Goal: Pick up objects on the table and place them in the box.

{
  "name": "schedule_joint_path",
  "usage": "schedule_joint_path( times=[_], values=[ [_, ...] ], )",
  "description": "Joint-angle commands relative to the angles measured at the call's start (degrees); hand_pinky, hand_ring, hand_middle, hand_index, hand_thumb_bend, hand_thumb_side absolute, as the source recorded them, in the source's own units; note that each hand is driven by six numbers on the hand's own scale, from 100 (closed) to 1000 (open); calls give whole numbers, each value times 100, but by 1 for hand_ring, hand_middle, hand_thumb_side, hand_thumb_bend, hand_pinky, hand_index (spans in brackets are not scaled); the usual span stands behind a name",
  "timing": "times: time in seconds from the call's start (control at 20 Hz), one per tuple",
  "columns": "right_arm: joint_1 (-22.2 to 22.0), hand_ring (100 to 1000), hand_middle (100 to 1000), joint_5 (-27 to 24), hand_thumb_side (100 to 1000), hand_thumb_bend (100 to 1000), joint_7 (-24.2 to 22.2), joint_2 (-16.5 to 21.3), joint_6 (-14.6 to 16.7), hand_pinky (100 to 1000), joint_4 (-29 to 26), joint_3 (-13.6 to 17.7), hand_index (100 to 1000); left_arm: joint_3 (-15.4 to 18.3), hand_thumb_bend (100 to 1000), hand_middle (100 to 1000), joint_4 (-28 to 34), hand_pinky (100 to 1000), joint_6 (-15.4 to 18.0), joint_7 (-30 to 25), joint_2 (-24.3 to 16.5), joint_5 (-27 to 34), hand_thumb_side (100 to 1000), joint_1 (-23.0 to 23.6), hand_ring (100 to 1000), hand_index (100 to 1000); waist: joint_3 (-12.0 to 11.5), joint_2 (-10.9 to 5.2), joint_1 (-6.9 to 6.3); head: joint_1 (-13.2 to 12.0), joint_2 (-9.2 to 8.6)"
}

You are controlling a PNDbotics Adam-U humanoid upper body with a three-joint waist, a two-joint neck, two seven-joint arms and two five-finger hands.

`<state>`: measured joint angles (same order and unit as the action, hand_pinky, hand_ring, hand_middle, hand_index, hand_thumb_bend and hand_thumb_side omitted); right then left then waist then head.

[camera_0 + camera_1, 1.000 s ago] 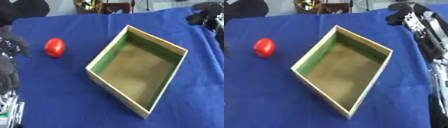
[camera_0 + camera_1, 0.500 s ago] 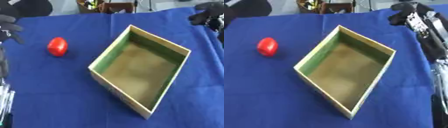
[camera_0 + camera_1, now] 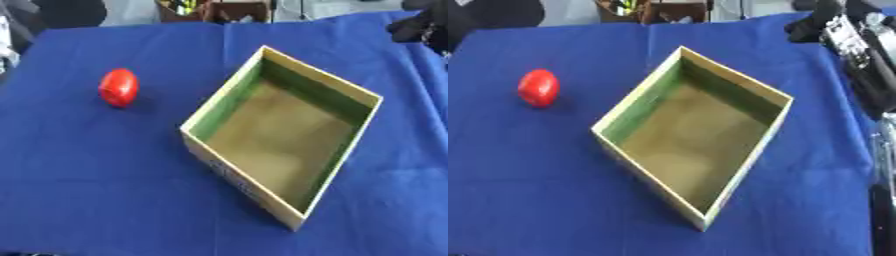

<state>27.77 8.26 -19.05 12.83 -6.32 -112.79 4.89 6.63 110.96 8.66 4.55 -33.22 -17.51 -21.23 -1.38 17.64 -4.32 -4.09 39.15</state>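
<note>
A red, egg-shaped object (image 3: 118,87) lies on the blue tablecloth (image 3: 96,180), left of the box and apart from it. The open tan box (image 3: 645,182) stands askew in the middle, with a green inner wall and nothing inside that I can see. My right hand (image 3: 814,24) hangs at the far right corner, black, fingers relaxed and holding nothing, well away from both things. Its forearm (image 3: 868,65) runs down the right edge. Of my left arm only a pale sliver (image 3: 5,47) shows at the upper left edge.
Brown clutter (image 3: 654,9) sits beyond the table's far edge. A dark shape (image 3: 61,10) shows at the back left. Blue cloth stretches in front of and to the left of the box.
My left hand has risen along the left edge and almost left the view. The right hand has stayed at the far right corner. The picture has shifted slightly.
</note>
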Motion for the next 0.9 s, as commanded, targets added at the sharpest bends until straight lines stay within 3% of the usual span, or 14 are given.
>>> schedule_joint_path(
  times=[0.05,0.15,0.4,0.65,0.9],
  values=[
    [100,747,521,-2,827,100,-27,51,33,770,-41,-30,783,34,100,774,-53,518,-30,59,-389,-143,681,-87,742,976,16,-105,-20,-61,-72],
    [112,748,521,14,827,100,-80,117,57,770,-6,-71,783,-187,100,803,-279,561,-104,-61,-617,-286,693,-231,777,994,53,-85,-64,-105,-169],
    [127,748,521,27,828,100,-152,140,112,770,55,-93,784,-926,100,831,-1019,627,-80,-511,-1358,-743,737,-778,816,1000,109,-75,-48,-138,-223],
    [148,749,520,23,827,100,-212,133,146,771,92,-128,784,-1380,362,894,-1768,702,221,-971,-2008,-1203,890,-1212,862,1000,204,-48,-44,-212,-255],
    [147,749,519,20,826,100,-263,149,166,771,123,-156,784,-1580,551,914,-2551,734,697,-1453,-2072,-1685,958,-1599,877,1000,242,-40,-69,-234,-251]
  ],
)
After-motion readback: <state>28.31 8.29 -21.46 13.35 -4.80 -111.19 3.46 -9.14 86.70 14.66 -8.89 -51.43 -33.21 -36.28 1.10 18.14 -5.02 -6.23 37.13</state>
